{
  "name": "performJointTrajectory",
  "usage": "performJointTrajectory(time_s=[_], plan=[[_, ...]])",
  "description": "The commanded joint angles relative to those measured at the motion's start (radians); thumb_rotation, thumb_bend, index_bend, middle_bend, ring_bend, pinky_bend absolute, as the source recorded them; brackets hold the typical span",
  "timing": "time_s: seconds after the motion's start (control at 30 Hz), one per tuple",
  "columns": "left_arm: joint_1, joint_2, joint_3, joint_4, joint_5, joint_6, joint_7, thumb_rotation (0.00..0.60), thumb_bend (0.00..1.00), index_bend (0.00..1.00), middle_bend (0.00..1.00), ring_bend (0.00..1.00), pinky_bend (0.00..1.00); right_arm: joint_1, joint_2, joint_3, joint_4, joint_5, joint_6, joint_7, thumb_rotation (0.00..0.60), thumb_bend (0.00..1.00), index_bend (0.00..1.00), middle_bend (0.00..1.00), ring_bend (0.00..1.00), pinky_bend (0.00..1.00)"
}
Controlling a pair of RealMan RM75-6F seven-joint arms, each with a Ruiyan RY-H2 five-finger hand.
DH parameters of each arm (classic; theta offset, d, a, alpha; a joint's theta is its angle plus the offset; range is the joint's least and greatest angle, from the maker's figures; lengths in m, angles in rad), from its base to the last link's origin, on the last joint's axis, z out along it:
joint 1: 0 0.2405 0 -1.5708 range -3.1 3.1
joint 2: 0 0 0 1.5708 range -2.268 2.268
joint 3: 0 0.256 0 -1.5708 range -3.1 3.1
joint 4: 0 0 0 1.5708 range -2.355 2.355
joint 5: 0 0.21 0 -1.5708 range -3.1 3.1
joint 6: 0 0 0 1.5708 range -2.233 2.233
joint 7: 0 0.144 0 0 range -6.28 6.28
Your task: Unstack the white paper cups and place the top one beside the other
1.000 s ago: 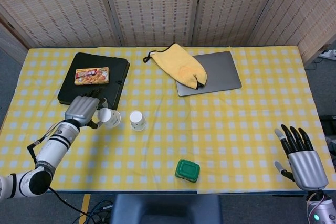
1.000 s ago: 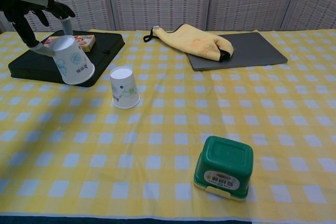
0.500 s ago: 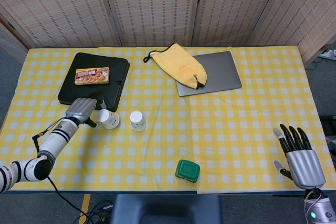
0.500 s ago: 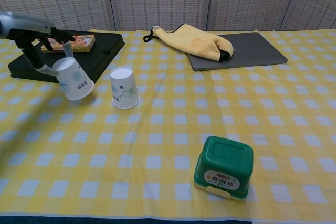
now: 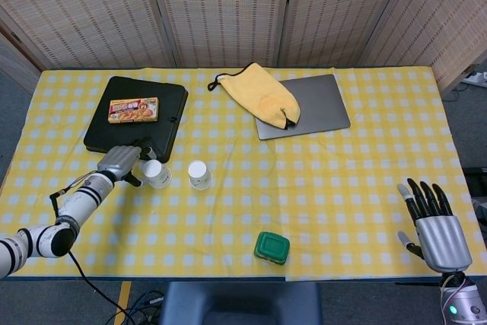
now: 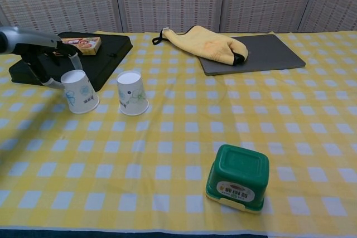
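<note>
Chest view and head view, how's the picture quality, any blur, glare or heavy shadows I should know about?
Chest view: even, soft light, no glare; the left hand and its arm look smeared, while the paper cup it holds and the green container are sharp. Head view: uniformly lit and sharp throughout, shadows faint; the right hand sits at the frame's lower right corner, partly cut off.

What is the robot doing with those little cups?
The robot's left hand is holding one white paper cup upside down, putting it on the yellow checked tablecloth. It sits just beside the other cup, which is also upside down; the two do not touch. So the cups are already apart. The right hand waits open at the table's near right corner, holding nothing.
</note>
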Motion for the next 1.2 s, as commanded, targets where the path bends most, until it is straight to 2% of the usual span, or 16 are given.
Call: performJointTrajectory(time_s=[0.03, 0.17, 0.23, 0.4, 0.47, 0.57, 0.6, 0.67, 0.77, 0.87, 1.0, 1.2], plan=[[0.002, 0.031, 0.000, -0.052, 0.001, 0.014, 0.009, 0.600, 0.32, 0.19, 0.00, 0.00, 0.18, -0.002, 0.002, -0.001, -0.001, -0.004, 0.007, 0.005, 0.600, 0.22, 0.03, 0.00, 0.00, 0.00], [0.004, 0.084, -0.009, -0.146, -0.010, 0.069, 0.031, 0.600, 0.32, 0.09, 0.00, 0.00, 0.18, -0.007, 0.006, -0.006, 0.000, -0.016, 0.016, 0.013, 0.600, 0.22, 0.03, 0.00, 0.00, 0.00], [0.008, 0.122, -0.014, -0.204, -0.014, 0.104, 0.046, 0.600, 0.32, 0.08, 0.00, 0.00, 0.18, -0.009, 0.008, -0.008, -0.001, -0.021, 0.023, 0.017, 0.600, 0.22, 0.03, 0.00, 0.00, 0.00], [0.080, 0.287, -0.008, -0.450, 0.025, 0.278, 0.097, 0.600, 0.32, 0.05, 0.00, 0.00, 0.18, -0.016, 0.016, -0.009, 0.001, -0.035, 0.043, 0.041, 0.600, 0.22, 0.03, 0.00, 0.00, 0.00], [0.139, 0.338, 0.007, -0.537, 0.073, 0.372, 0.107, 0.600, 0.32, 0.03, 0.00, 0.00, 0.18, -0.017, 0.019, -0.011, 0.001, -0.039, 0.046, 0.047, 0.600, 0.22, 0.03, 0.00, 0.00, 0.00], [0.277, 0.388, 0.054, -0.639, 0.237, 0.569, 0.110, 0.600, 0.32, 0.01, 0.00, 0.00, 0.18, -0.018, 0.020, -0.016, 0.001, -0.045, 0.045, 0.050, 0.600, 0.22, 0.03, 0.00, 0.00, 0.00], [0.341, 0.392, 0.081, -0.654, 0.323, 0.654, 0.105, 0.600, 0.32, 0.01, 0.00, 0.00, 0.18, -0.018, 0.018, -0.018, 0.002, -0.048, 0.044, 0.047, 0.600, 0.22, 0.03, 0.00, 0.00, 0.00], [0.442, 0.380, 0.122, -0.645, 0.454, 0.786, 0.090, 0.600, 0.32, 0.01, 0.00, 0.00, 0.18, -0.018, 0.015, -0.021, 0.002, -0.052, 0.042, 0.041, 0.600, 0.22, 0.03, 0.00, 0.00, 0.00], [0.615, 0.306, 0.188, -0.548, 0.643, 1.016, 0.115, 0.600, 0.32, 0.02, 0.00, 0.00, 0.18, -0.019, 0.007, -0.025, 0.002, -0.056, 0.038, 0.026, 0.600, 0.22, 0.03, 0.00, 0.00, 0.00], [0.726, 0.219, 0.221, -0.451, 0.725, 1.140, 0.147, 0.600, 0.32, 0.04, 0.00, 0.00, 0.18, -0.017, -0.002, -0.027, 0.002, -0.057, 0.030, 0.009, 0.600, 0.22, 0.03, 0.00, 0.00, 0.00], [0.805, 0.111, 0.225, -0.296, 0.753, 1.197, 0.116, 0.600, 0.32, 0.05, 0.00, 0.00, 0.18, -0.011, -0.012, -0.027, 0.003, -0.056, 0.017, -0.011, 0.600, 0.22, 0.03, 0.00, 0.00, 0.00], [0.848, 0.014, 0.189, -0.117, 0.716, 1.182, 0.007, 0.600, 0.32, 0.05, 0.00, 0.00, 0.18, -0.004, -0.022, -0.020, 0.004, -0.038, 0.000, -0.032, 0.600, 0.22, 0.03, 0.00, 0.00, 0.00]])
